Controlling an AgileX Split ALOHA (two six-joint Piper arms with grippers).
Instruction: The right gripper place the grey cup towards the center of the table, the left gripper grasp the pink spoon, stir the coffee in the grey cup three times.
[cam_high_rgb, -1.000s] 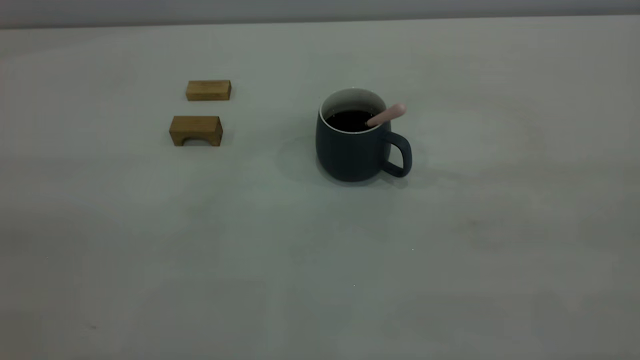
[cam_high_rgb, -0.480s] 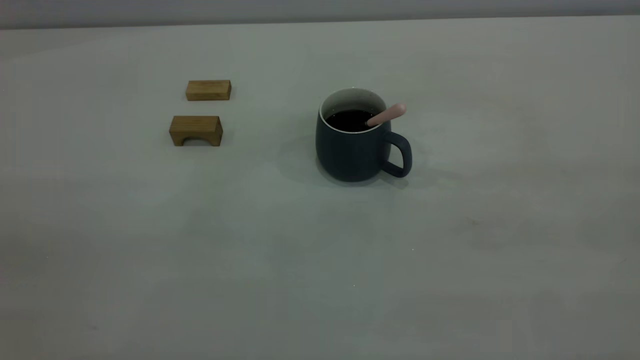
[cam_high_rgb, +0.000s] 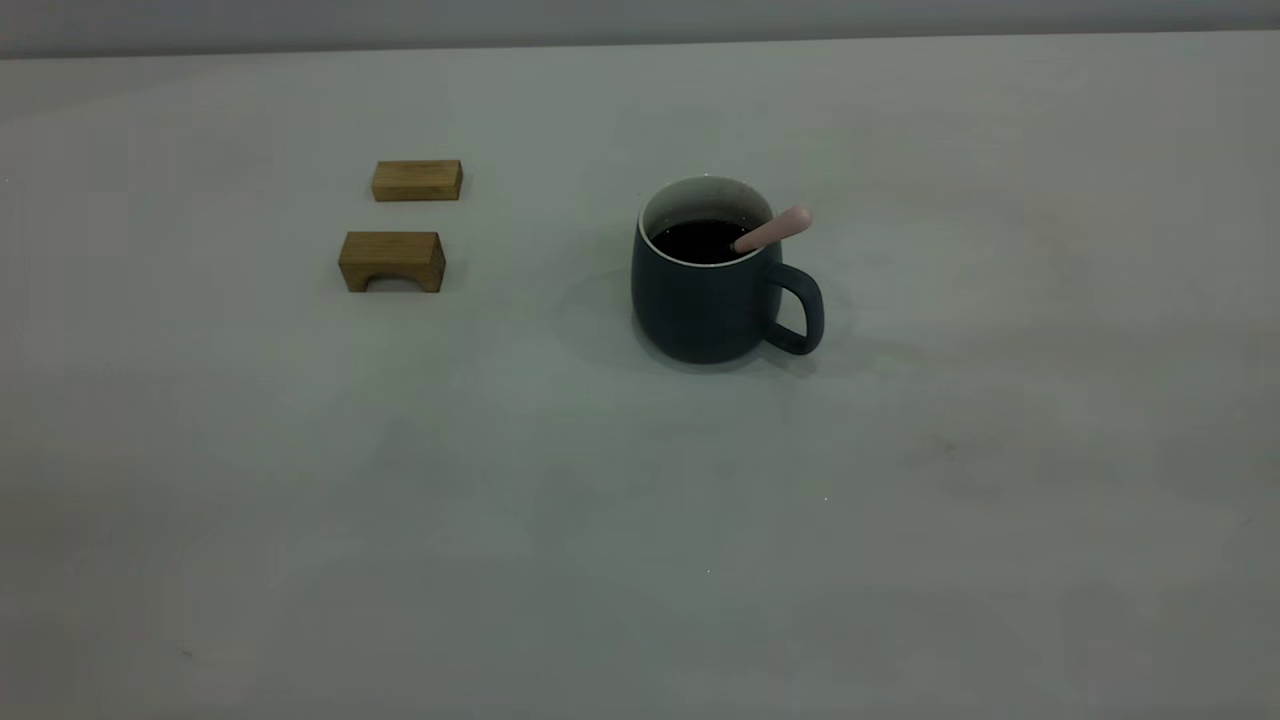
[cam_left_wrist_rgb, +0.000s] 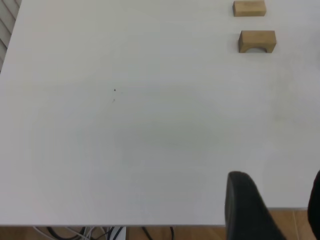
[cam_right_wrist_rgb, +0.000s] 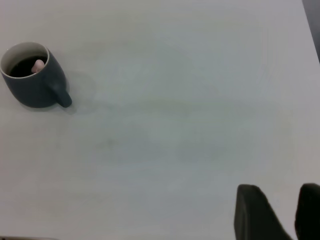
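- The grey cup (cam_high_rgb: 705, 290) is seen upright near the middle of the table (cam_high_rgb: 640, 500), its loop handle turned toward the right arm's side.
- The coffee (cam_high_rgb: 700, 241) is held inside; the pink spoon (cam_high_rgb: 775, 229) is leaned on the rim above the handle.
- 2 wooden blocks (cam_high_rgb: 405, 222) are set close together on the left arm's side.
- No writing or label is visible.
- The left gripper (cam_left_wrist_rgb: 272, 210) is parked at the table edge, fingers spread and empty.
- The right gripper (cam_right_wrist_rgb: 280, 215) is parked far from the cup, fingers parted and empty.

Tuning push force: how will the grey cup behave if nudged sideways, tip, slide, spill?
The grey cup looks squat and round-bellied, so it likely slides rather than tips. The coffee sits well below the rim, so slow pushes probably won't spill. The pink spoon leans loosely on the rim and may shift.
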